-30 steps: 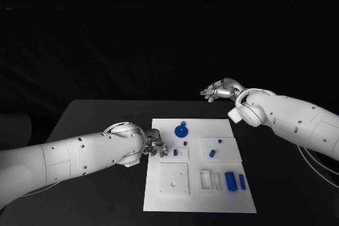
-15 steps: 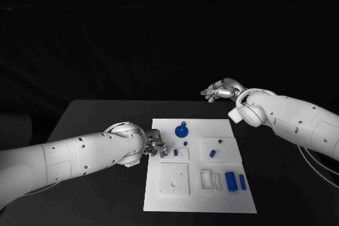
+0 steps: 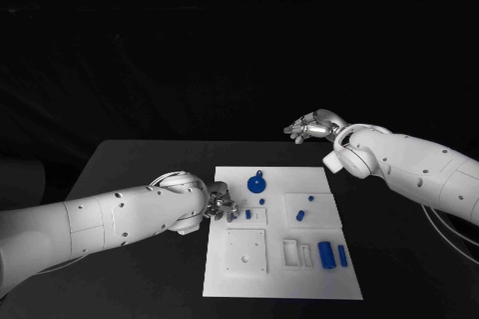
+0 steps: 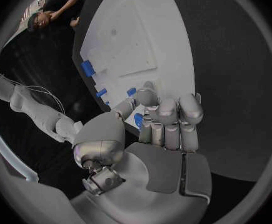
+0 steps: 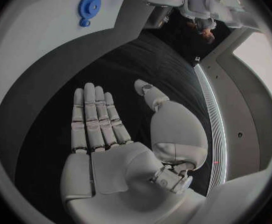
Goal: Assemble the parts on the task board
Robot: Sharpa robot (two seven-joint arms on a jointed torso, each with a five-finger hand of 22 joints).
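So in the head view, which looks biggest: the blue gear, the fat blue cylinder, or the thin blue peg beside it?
1. Cylinder, clearly largest.
2. Gear.
3. Peg, about as long as the cylinder but much thinner.

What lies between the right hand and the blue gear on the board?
Nothing: in the head view, bare black table and bare task board separate the right hand from the blue gear.

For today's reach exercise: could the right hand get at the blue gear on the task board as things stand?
Probably yes. The right hand is open, holding nothing, raised beyond the task board's far edge. The blue gear lies near that edge with nothing between; the left hand sits nearer the robot.
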